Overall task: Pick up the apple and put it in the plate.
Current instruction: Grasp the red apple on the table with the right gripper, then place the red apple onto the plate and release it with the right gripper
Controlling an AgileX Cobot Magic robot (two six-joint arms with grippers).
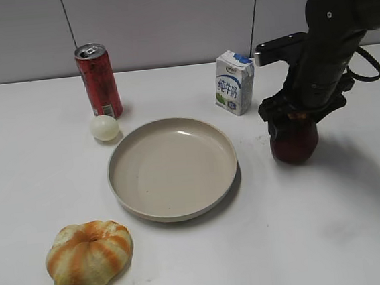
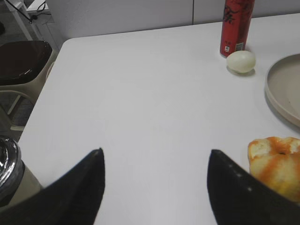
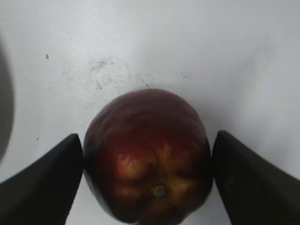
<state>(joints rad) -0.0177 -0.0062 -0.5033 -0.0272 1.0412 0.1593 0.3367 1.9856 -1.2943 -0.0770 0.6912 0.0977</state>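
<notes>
The dark red apple stands on the white table, right of the beige plate. My right gripper comes down over it from above. In the right wrist view the apple fills the space between the two black fingers of the right gripper, which touch its left and right sides. Its yellowish top faces the camera. My left gripper is open and empty over bare table, at the left; it does not show in the exterior view. The plate's edge shows at the right of the left wrist view.
A red can and a small pale ball stand behind the plate at the left. A milk carton stands just left of the apple. An orange-and-cream bun lies front left, beside the left gripper.
</notes>
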